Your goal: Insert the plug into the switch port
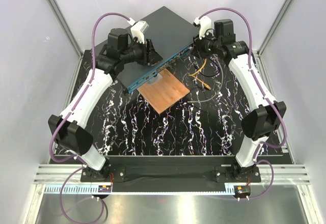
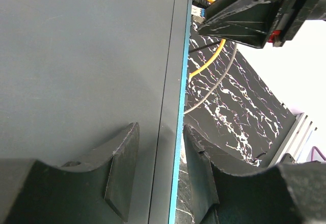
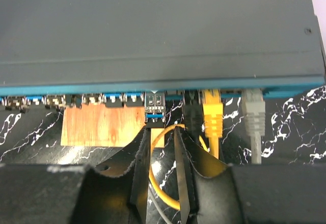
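Note:
The switch [image 1: 158, 30] is a flat dark grey box with a teal front face [image 3: 285, 91] lined with small square ports. A silver plug with a blue tab [image 3: 155, 107] sits with its front end in one switch port [image 3: 155, 99]. My right gripper [image 3: 160, 129] is just behind it, open. A gap shows between the plug and the right finger [image 3: 181, 158], and a yellow cable loop [image 3: 158, 183] passes between the fingers. My left gripper [image 2: 160, 127] is open astride the switch's front top edge [image 2: 181, 132], with one finger [image 2: 122, 168] over the top.
Next to the silver plug, a black plug [image 3: 192, 113], a yellow plug [image 3: 212, 113] and a grey plug [image 3: 253, 113] sit in ports to its right. A copper-brown plate [image 1: 163, 92] lies in front of the switch. Yellow and grey cables [image 1: 202, 74] lie on the marbled mat.

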Robot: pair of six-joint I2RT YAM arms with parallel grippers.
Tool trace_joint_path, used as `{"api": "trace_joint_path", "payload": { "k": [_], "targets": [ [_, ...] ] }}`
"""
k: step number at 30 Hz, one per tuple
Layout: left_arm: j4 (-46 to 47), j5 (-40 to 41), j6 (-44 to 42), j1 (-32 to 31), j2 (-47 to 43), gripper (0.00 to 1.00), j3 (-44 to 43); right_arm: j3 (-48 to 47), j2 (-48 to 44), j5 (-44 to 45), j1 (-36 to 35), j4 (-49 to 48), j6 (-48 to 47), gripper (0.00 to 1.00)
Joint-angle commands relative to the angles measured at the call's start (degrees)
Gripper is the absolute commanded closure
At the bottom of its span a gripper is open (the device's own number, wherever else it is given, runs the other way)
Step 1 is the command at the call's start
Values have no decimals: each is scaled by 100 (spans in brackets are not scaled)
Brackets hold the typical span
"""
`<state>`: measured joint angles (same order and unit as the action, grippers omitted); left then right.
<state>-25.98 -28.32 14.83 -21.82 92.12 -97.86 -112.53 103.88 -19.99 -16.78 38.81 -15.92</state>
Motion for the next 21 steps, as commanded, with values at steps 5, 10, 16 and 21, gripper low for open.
{"api": "trace_joint_path", "payload": {
  "k": [5,10,16,21],
  "targets": [
    [295,-130,-77,3,-62,55,31,-541,229,197,-98,-312,45,69],
    [277,-122,-121,3,-62,55,30,-709,387,241,-159,-295,-16,70],
    [269,-130,-121,29,-62,55,31,-937,555,425,-186,-268,-130,77],
    [251,-121,-129,47,-27,55,13,-973,564,338,-212,-312,-279,98]
  ]
}}
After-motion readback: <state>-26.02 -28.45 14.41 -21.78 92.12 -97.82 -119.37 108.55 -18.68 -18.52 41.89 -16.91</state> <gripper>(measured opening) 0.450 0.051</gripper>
